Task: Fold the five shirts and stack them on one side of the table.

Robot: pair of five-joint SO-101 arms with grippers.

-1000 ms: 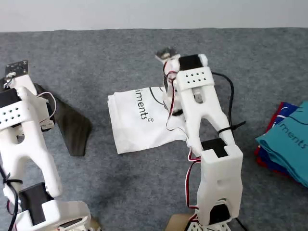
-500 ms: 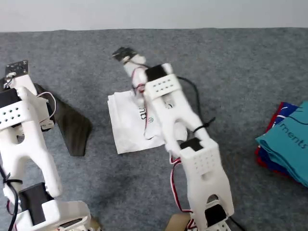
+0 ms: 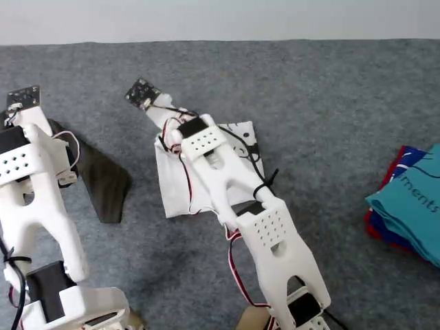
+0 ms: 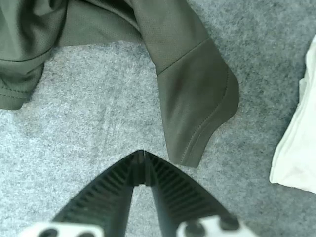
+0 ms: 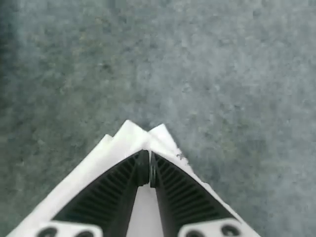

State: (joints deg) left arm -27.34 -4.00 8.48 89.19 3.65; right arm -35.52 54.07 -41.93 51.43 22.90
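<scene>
Our right claw (image 5: 144, 163) is shut on nothing, low at a corner of the folded white shirt (image 3: 172, 175). The shirt lies mid-tabletop (image 3: 330, 82) under the right arm, between the dark shirt (image 3: 103, 179) on the left and the stack (image 3: 405, 206) of folded shirts at the right edge. Our left claw (image 4: 143, 165) has its jaws together on nothing and hangs over bare tabletop just beside the dark shirt's sleeve.

We read the step as a smoothing of the folded white shirt with the shut claw. To do it well, we should travel low so the cloth lies flat instead of dragging the whole shirt. We should stop when the upper edge sits square over the edge beneath, short of the dark sleeve. We should press the fabric down before lifting away, or the layers may spring back. A slanted edge now would make a lopsided bundle for the stack
</scene>
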